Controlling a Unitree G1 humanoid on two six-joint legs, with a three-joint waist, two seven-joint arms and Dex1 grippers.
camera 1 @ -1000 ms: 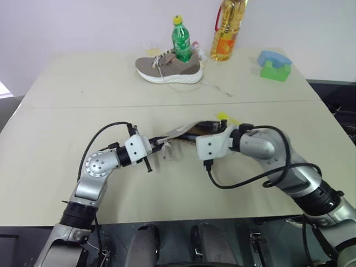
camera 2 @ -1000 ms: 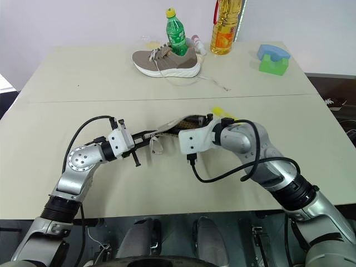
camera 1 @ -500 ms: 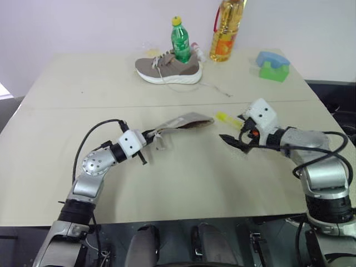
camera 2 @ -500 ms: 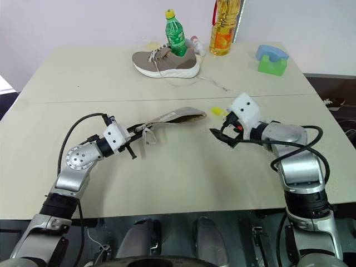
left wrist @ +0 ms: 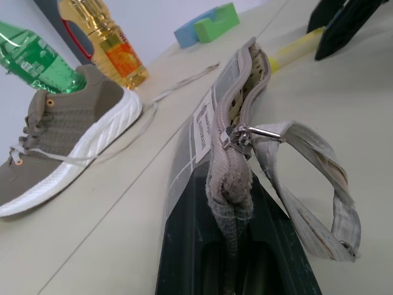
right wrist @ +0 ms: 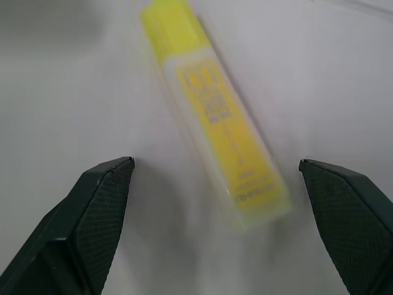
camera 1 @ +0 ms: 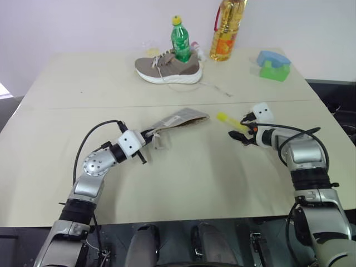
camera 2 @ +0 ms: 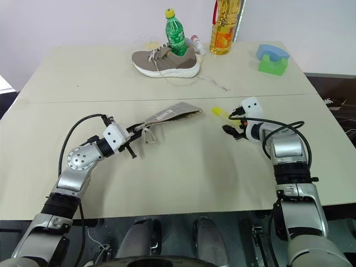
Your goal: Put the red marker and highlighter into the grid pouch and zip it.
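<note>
Since a second ago: right gripper (camera 1: pixel 241 135) swinging away from the mouth of the grid pouch (camera 1: pixel 179 119) out to the right side, now sitting just beside the highlighter (camera 1: pixel 228 120); pouch sagging lower and flatter than before, left arm barely shifting.

Left to right now: left gripper (camera 1: pixel 146 135) pinching the near end of the grid pouch, fingers pressed together on the fabric by the zipper slider (left wrist: pixel 236 133), pull cord (left wrist: pixel 310 184) looping down off it. Pouch stretching away from the gripper toward centre of the table (camera 1: pixel 183 183), far end up off the surface, zipper gaping open along the top edge, white label (left wrist: pixel 203 125) showing on the side. Red marker not visible; cannot tell if inside. Highlighter lying flat on the table just right of the pouch's open end, not touching it. Right gripper spread wide, fingers (right wrist: pixel 101 196) straddling the near end of the highlighter without touching, nothing held.

Back of table: tan sneaker (camera 1: pixel 168 68), green bottle (camera 1: pixel 181 41) standing in it, oil bottle (camera 1: pixel 226 30), blue and green blocks (camera 1: pixel 274 65) far right.
</note>
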